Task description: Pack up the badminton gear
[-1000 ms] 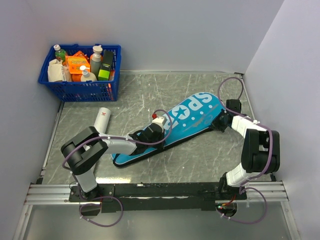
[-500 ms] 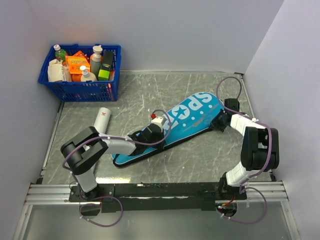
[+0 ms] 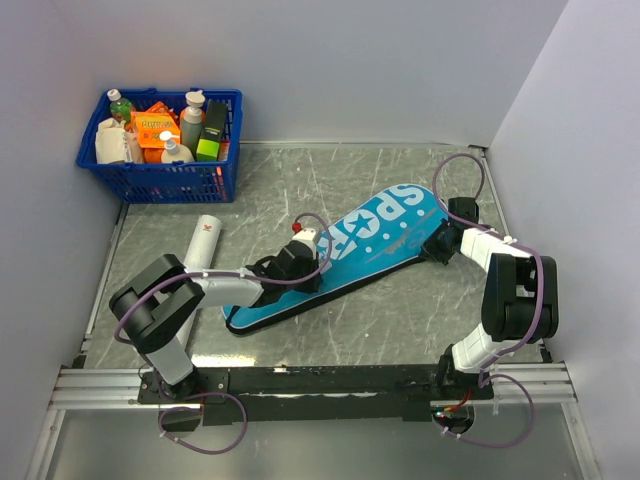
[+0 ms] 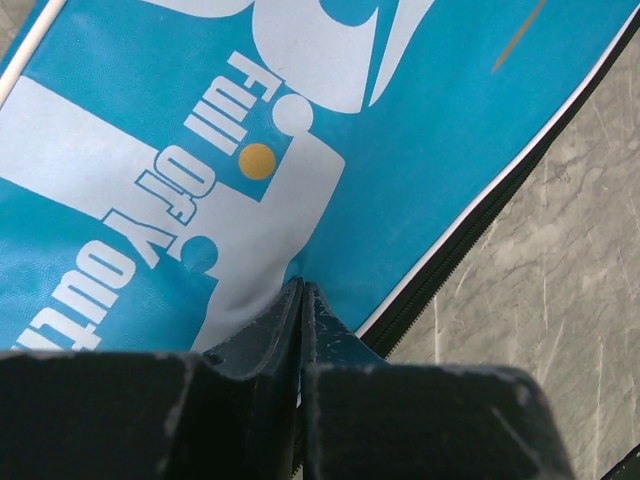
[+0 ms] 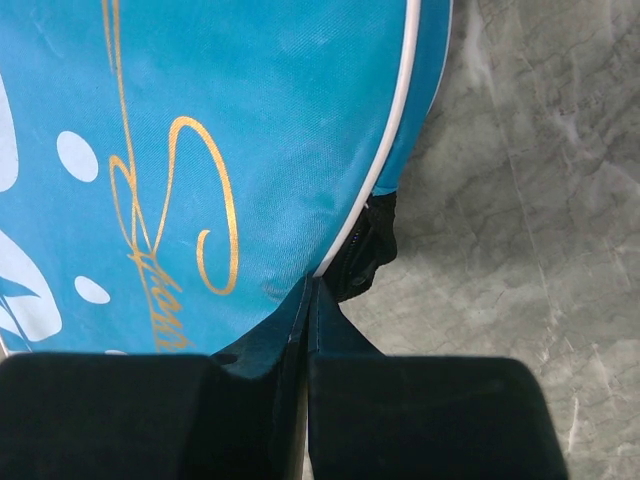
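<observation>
The cover (image 3: 385, 235) lies mid-counter (image 3: 300, 180), slanting from 7 to 1 o'clock. The left tool (image 4: 302, 288) is clenched on fabric near its narrow half. The right tool (image 5: 308, 285) pinches its white-piped edge at 3 o'clock. The tube (image 3: 203, 240) lies apart at 9 o'clock.

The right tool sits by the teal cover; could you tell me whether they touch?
Touching. The right wrist view shows the right tool shut, its tips pinching the teal cover at its white-piped edge.
</observation>
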Controlling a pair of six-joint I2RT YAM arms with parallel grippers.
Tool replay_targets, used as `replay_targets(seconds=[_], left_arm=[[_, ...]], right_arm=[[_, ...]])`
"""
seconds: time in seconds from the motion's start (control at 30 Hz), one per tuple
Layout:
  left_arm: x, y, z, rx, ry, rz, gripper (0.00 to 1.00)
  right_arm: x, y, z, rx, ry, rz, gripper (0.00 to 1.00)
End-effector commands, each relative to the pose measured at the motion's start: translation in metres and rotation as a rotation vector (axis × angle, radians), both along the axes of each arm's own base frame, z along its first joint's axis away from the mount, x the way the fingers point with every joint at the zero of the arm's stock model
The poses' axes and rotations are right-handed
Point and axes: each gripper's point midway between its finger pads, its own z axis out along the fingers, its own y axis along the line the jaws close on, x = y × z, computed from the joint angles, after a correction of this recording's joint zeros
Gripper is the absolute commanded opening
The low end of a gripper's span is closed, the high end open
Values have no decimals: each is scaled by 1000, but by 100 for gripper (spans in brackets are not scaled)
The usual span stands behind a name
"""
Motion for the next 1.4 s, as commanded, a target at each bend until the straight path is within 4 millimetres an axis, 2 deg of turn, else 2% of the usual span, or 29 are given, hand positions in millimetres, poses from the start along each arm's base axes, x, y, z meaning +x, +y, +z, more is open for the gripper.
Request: replay_targets(seconds=[0.0, 0.5, 0.67, 0.87, 1.07, 1.1, 1.13, 1.37], left_arm=[[1, 14, 0, 31, -12, 5, 8], [-1, 18, 1, 19, -10, 6, 8], [-1, 17, 2, 9, -13, 3, 8], [-1, 20, 2, 3, -16, 5, 8], [-3, 21, 0, -2, -12, 0, 8], [-3, 21, 0, -5, -12, -1, 8], [-3, 21, 0, -6, -13, -1, 8], [-2, 20, -2, -7, -10, -3, 8]], right_arm=[[-5, -16, -2, -74, 34, -45, 0], [-15, -28, -6, -83, 82, -118, 0], [-15, -31, 3, -83, 58, -129, 0], [-15, -40, 17, -128, 42, -145, 9], [-14, -39, 34, -122, -20, -151, 14], [-13, -40, 37, -125, -24, -155, 22], [-12, -40, 39, -124, -26, -154, 25], [-4, -34, 46, -91, -50, -145, 33]])
